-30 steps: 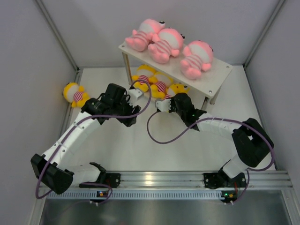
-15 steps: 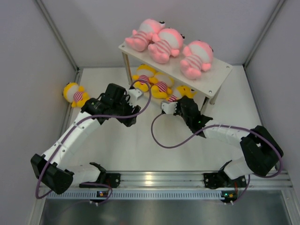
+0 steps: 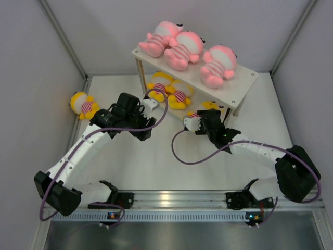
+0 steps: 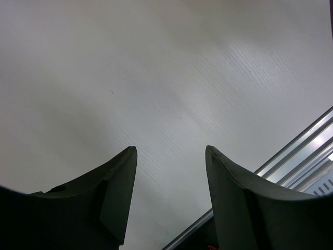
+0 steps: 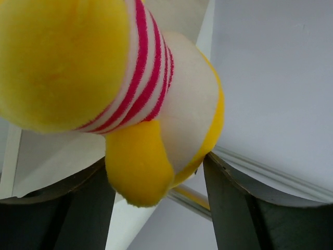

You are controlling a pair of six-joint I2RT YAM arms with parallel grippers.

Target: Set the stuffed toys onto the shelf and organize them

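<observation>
Top view: your right gripper (image 3: 204,114) is opening at a yellow toy (image 3: 210,107) just in front of the shelf (image 3: 244,78), near its right front leg. Three pink toys (image 3: 182,47) lie on the top tier, with other yellow toys (image 3: 169,92) underneath. A stray yellow toy (image 3: 83,104) lies by the left wall.
Left wrist: your left gripper (image 4: 169,151) is spread and holds nothing, over the table (image 4: 156,78).
Right wrist: you see the yellow toy just beyond the spread fingers.

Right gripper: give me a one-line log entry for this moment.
right gripper | opening at yellow toy | at front of shelf | left gripper | open, empty
</observation>
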